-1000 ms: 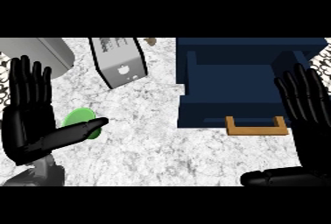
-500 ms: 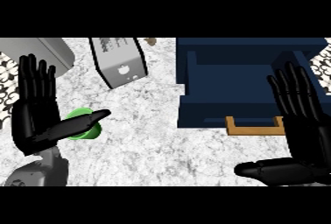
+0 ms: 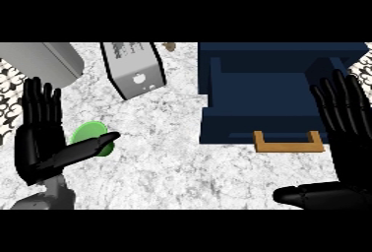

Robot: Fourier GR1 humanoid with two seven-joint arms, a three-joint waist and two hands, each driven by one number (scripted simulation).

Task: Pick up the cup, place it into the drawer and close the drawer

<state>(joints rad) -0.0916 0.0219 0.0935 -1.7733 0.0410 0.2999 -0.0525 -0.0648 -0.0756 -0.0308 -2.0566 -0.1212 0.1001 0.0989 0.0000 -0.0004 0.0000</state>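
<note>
The counter [image 3: 181, 162] looks like polished stone, white with grey speckled veining, smooth. At about ten o'clock the green cup [image 3: 88, 134] has a flat, even plastic look, matt. The drawer [image 3: 272, 93], at one to two o'clock, is painted dark navy, smooth and without shine, and its handle [image 3: 288, 146] looks like light brown wood. At eleven o'clock a toaster [image 3: 134, 69] shows brushed grey metal with a dull sheen, and a rounded grey appliance [image 3: 36, 61] beside it looks likewise metallic. Both hands, left hand [image 3: 44, 142] and right hand [image 3: 341, 147], are glossy black, plastic-like, with soft highlights.
</note>
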